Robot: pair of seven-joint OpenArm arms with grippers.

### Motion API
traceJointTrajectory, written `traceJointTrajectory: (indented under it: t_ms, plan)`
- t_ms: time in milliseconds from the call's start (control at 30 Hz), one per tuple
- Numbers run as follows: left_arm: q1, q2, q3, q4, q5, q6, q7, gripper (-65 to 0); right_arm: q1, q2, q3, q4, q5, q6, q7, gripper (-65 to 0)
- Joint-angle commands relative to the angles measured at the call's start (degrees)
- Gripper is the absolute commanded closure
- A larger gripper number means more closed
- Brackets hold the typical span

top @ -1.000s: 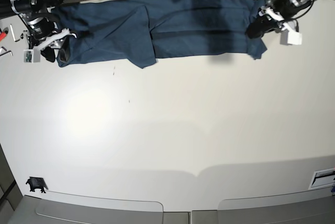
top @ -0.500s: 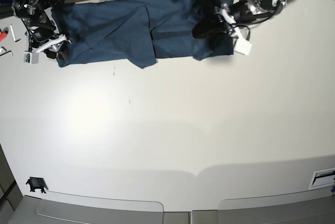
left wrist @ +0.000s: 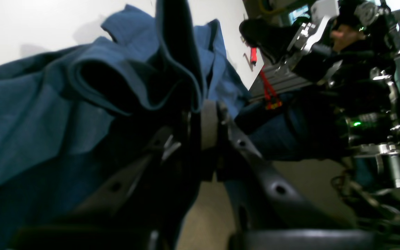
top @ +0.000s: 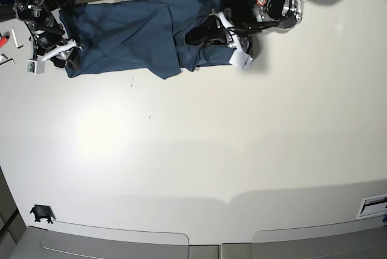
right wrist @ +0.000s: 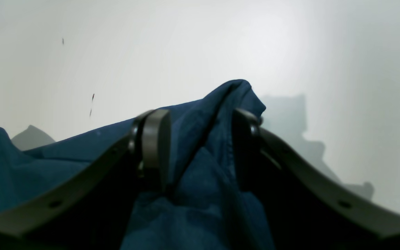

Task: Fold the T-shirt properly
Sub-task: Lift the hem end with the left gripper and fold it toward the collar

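Two claws on T-shirt (top: 130, 32), red tool (top: 3, 38) beside table (top: 199, 150) edge.

Bright overhead light washes the white matte tabletop (top: 242, 150), with a soft glare patch left of centre. The base view bows at its edges. Both wrist views are dim and soft up close, and the dark teal-blue cotton T-shirt (right wrist: 200, 180) casts grey shadows.

White table (top: 199, 150); small black clip (top: 41, 213) near front-left corner; red-handled tool (top: 3, 38) at left edge.
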Motion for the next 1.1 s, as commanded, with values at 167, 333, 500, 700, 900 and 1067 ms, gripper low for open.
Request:
traceJointTrajectory:
  t_ms: [167,333,500,700,900,1067]
  plan:
    - [-0.61,0.31,0.17,1.05,-1.95,-0.87,-1.99,-17.0,0.33,0.98,0.35,0.79,0.83,0.22,1.36,-26.7]
    - [-0.59,0.28,0.17,1.05,-6.67,-0.9,-2.12,-30.8,0.33,0.98,0.35,0.79,0.81,0.22,1.38,-26.7]
    - [-0.61,0.26,0.15,1.79,-9.03,-3.73,-0.55,-30.7,0.33,0.98,0.35,0.79,0.79,0.22,1.36,-26.7]
    - [-0.48,-1.64,-0.11,10.47,-1.86,-3.73,4.42,-7.1,0.33,0.98,0.35,0.79,0.74,0.24,1.33,-26.7]
    - [1.68,-4.96,-0.11,18.82,14.43,-1.95,2.69,0.0,0.33,0.98,0.35,0.79,0.79,0.24,1.38,-26.7]
    - [4.98,-4.98,0.17,17.62,23.19,1.44,-2.36,0.0,0.33,0.98,0.35,0.79,0.81,0.22,1.57,-26.7]
